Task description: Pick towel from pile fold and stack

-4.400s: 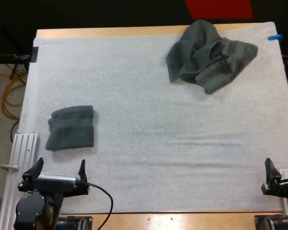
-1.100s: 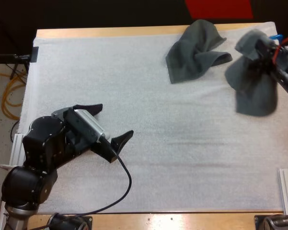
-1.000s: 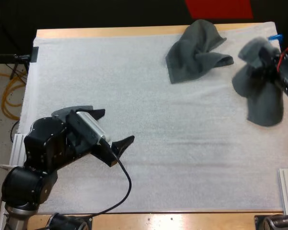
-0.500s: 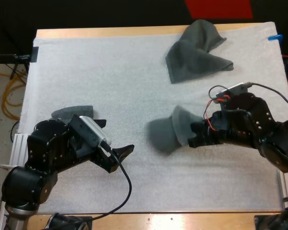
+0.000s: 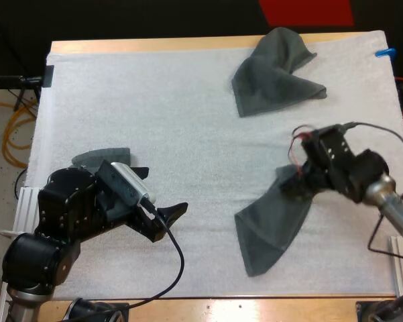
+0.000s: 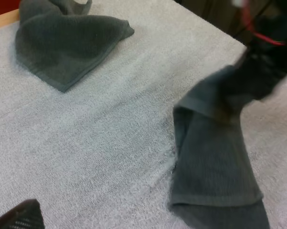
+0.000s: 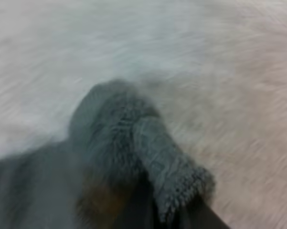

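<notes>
The right gripper point(image 5: 294, 182) is clenched on the held towel point(image 5: 271, 225), pinching one bunched end of it near the mat's point(image 5: 188, 121) right side. From that pinch the cloth trails toward the near edge, widening and then narrowing to a point. Its lower end seems to lie flat on the mat, though the motion blur makes that hard to confirm. In the right wrist view the grey-green terry is gathered into a thick fold right at the fingers, pressed from both sides.

The left gripper point(image 5: 156, 192) hovers over the mat's near-left part with its fingers spread wide and nothing between them. It points toward the held towel but is well apart from it. The left wrist view looks across at that towel hanging from the other arm's gripper, the fold at its top and the hem low on the mat.

The pile point(image 5: 271, 74) – a single crumpled towel – sits at the far right of the mat, well clear of both arms. The stack point(image 5: 99, 157) lies at the left side, mostly hidden beneath the left arm, with just its far edge showing.
</notes>
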You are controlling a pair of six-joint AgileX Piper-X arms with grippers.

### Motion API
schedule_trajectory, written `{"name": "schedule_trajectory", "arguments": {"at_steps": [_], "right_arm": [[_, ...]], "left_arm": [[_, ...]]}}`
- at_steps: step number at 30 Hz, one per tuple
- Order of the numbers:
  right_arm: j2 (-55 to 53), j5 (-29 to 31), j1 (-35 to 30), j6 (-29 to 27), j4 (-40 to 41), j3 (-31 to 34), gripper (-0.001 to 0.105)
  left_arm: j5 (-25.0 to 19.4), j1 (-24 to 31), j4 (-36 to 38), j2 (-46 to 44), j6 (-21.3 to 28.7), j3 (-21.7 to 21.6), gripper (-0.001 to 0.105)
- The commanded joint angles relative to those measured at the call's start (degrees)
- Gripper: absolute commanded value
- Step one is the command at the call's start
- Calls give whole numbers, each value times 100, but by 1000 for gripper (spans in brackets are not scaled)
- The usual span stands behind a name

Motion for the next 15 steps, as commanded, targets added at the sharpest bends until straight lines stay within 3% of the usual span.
{"name": "schedule_trajectory", "arguments": {"at_steps": [1,6,11,14,15], "right_arm": [[12,-78,-107,-65,-361,-227,0],[440,-761,-115,-7,-1135,-909,0],[1085,-1341,-49,709,-1651,-1436,0],[1508,-1853,26,809,-1681,-1761,13],[1650,-1977,97,809,-1663,-1898,24]], "left_arm": [[45,-30,-15,-10,-22,-42,104],[45,-30,-15,-10,-22,-42,104],[45,-30,-29,-10,-22,-42,104],[45,-30,-29,-10,-22,-42,104],[45,-30,-29,-10,-22,-42,104]]}}
